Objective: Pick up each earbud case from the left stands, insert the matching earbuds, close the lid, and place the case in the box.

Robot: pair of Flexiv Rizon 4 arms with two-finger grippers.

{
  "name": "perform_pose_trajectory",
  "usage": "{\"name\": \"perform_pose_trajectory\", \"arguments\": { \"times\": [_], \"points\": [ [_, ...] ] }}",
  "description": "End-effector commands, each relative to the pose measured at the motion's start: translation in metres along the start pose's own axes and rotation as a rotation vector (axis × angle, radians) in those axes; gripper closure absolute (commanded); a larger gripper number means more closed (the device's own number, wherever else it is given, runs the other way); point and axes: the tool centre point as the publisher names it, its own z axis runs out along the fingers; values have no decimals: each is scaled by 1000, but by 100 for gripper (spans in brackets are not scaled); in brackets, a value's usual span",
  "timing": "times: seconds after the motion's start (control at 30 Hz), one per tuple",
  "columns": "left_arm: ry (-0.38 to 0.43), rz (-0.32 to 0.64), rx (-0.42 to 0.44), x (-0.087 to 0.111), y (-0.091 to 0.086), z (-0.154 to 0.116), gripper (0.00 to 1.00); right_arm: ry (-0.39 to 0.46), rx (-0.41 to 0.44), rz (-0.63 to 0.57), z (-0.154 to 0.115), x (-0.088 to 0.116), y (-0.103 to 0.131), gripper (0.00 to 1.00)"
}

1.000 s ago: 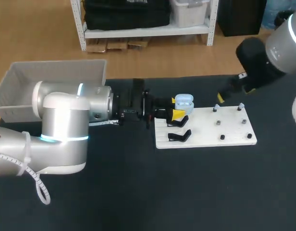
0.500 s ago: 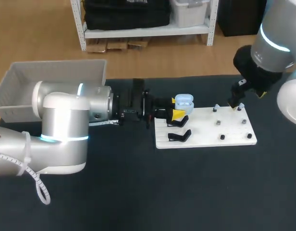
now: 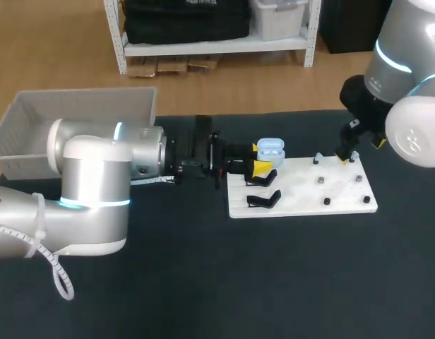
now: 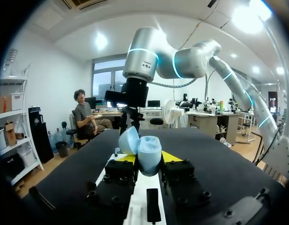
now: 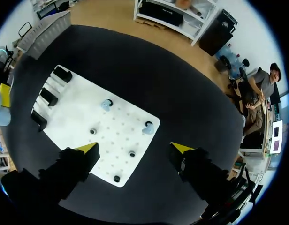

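Looking down from the head view: grips one pale blue earbud case (image 3: 271, 148) in the left gripper (image 3: 257, 161), lid up, at the left end of the white board (image 3: 302, 192). Hangs the right gripper (image 3: 347, 152) over the board's far edge, close by one of the two pale blue earbuds (image 3: 317, 158) seated on pegs; cannot tell from this angle whether it touches one, or how wide it stands. Counts two black stands (image 3: 263, 200) clear of the left gripper, four dark pegs (image 3: 321, 180) standing bare, and one grey box (image 3: 90, 106) at the table's far left corner, well apart from the board.

Turning to the left wrist view: shows the left gripper narrowed onto the case, both yellow fingertips (image 4: 171, 157) pressed against it from opposite sides, lid hinged open and tipped away. Shows one black stand lying under the fingers on the board, and the right arm (image 4: 135, 91) reaching down beyond the case.

Turning to the right wrist view: spreads the right gripper wide above the board, with a broad gap between its yellow tips, which are apart from everything below. Counts three black stands in a row along one end of the board, two earbuds on pegs ahead of the fingers and apart from each other, and three dark pegs nearer the fingers. Catches the held case at the edge, beside the row of stands.
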Motion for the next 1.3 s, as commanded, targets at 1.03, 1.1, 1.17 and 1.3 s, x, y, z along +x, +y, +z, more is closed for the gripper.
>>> {"name": "perform_pose_trajectory", "arguments": {
  "times": [1.03,1.1,1.17,1.3],
  "points": [
    [-4,3,-3,1,0,0,100,27,44,-4,31,-12,-8,59],
    [-4,3,-3,1,0,0,100,29,43,-2,33,-13,-8,61],
    [-4,3,-3,1,0,0,100,32,41,2,34,-14,-8,62],
    [-4,3,-3,1,0,0,100,32,42,8,34,-14,-8,63]
  ]
}}
